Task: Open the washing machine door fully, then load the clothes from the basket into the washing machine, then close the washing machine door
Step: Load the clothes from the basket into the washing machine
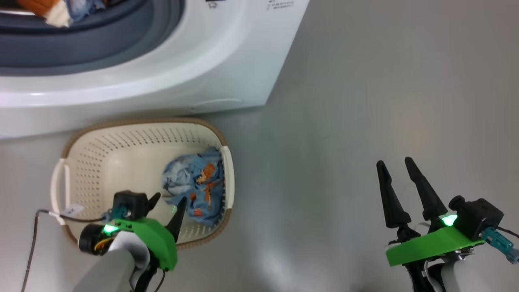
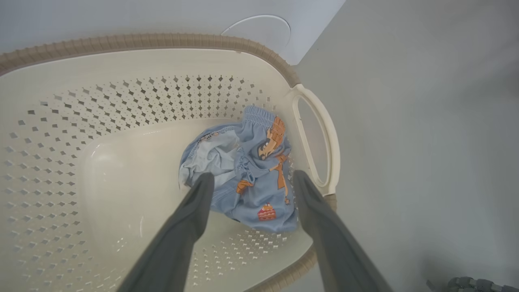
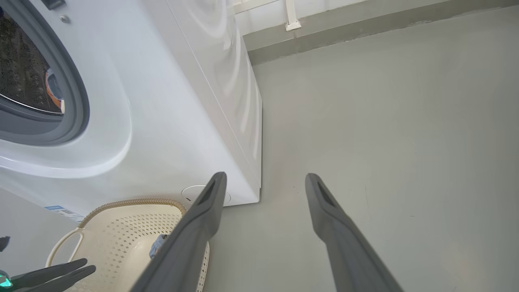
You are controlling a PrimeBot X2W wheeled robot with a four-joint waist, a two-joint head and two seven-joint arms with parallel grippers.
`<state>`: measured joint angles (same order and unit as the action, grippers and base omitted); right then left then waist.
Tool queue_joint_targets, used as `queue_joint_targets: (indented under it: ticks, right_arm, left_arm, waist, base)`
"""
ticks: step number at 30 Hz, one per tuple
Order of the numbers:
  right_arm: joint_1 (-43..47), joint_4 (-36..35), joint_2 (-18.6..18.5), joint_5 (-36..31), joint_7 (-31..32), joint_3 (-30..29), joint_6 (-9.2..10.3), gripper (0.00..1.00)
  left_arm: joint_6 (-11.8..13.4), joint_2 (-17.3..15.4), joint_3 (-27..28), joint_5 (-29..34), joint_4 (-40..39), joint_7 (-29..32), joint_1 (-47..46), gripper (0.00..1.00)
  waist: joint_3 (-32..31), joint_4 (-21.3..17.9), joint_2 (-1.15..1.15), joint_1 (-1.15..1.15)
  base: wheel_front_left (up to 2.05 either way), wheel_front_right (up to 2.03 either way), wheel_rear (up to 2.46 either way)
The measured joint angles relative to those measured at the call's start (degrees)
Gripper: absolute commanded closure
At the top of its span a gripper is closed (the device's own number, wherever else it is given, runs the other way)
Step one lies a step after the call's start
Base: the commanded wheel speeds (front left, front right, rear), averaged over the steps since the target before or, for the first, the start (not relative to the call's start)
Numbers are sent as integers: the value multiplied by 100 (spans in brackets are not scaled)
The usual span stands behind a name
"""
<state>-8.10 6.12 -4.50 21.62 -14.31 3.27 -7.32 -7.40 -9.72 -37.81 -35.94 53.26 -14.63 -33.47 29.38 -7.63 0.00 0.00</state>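
Fingers [image 2: 190,219] spread over crumpled blue clothes [image 2: 251,178]

laundry corner: white front-loading washing machine [image 1: 227,61], laundry basket [image 1: 101,142], bare grey floor [image 1: 365,101]

Nothing legible: small print [image 1: 279,5] on washing machine [image 1: 182,69], possibly specs, too blurred.

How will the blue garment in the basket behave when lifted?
Probably floppy: the blue garment lies crumpled in folds, so it should drape and dangle. Likely light, being thin cloth. It may drag against the basket wall beside it.
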Motion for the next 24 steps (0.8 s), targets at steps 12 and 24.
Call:
queue_joint_targets:
  ticks: [12,24]
  right_arm:
    - [-463,-151,97,-47,0,141,0,0]
    - [-720,-223,142,-38,0,235,0,0]
  left_arm:
    - [0,-321,-1562,-1034,229,0,-985,0]
    - [0,-760,-2795,-2072,243,59,-1699,0]
  waist:
    - [857,-209,0,0]
    - [1497,-547,0,0]
  base:
    - [0,0,0]
    - [0,0,0]
